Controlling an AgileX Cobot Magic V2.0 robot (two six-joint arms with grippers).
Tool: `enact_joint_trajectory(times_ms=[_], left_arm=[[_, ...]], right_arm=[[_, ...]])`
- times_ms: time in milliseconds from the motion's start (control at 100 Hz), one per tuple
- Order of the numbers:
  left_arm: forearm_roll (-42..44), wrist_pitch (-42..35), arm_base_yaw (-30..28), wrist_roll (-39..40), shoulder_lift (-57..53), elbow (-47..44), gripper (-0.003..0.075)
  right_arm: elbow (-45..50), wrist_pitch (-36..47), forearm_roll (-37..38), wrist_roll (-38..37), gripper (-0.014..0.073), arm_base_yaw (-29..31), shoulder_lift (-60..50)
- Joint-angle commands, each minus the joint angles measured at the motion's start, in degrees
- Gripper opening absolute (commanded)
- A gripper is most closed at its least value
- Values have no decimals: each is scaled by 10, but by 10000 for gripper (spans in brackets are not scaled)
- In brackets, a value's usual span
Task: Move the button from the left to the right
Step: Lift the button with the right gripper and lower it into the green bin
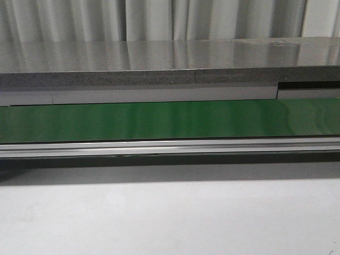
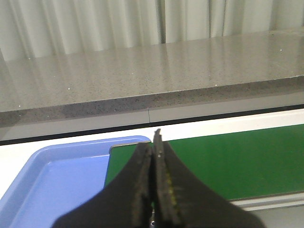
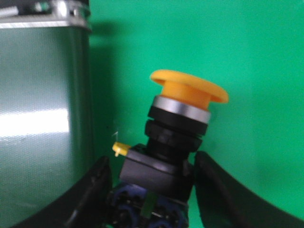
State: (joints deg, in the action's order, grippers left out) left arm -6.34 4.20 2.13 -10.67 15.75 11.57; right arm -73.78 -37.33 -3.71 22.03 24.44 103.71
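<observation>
Worktop and green belt

A green conveyor belt [image 1: 170, 120] is carried before a grey speckled worktop [image 1: 159, 64]; a blue tray [image 2: 57, 185] is seen at the belt's end.

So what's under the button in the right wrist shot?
A green surface fills the view behind and around the button. The right gripper has a finger on each side of its black base, but what the base rests on is hidden.

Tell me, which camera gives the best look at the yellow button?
The right wrist view: the button fills it, standing between the right gripper's fingers. The front and left wrist views don't show it at all.
</observation>
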Motion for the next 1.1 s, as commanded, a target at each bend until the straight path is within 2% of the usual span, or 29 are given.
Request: enact_joint_trajectory(times_ms=[0,270,370,490,590,880,1090], left_arm=[[-5,-49,4,3,5,16,-21],[-5,-49,4,3,5,16,-21],[-5,-49,4,3,5,16,-21],[-5,-49,4,3,5,16,-21],[-5,-49,4,3,5,16,-21],[-5,-49,4,3,5,16,-21],[-5,-49,4,3,5,16,-21]], right_arm=[[-20,17,0,6,173,2,-8],[-20,24,0,6,202,2,12],[-20,27,0,6,281,2,12],[-20,27,0,5,423,2,12],[-20,27,-1,4,489,2,12],[-20,28,-2,-10,498,2,9],[-20,46,-17,-32,498,0,-36]])
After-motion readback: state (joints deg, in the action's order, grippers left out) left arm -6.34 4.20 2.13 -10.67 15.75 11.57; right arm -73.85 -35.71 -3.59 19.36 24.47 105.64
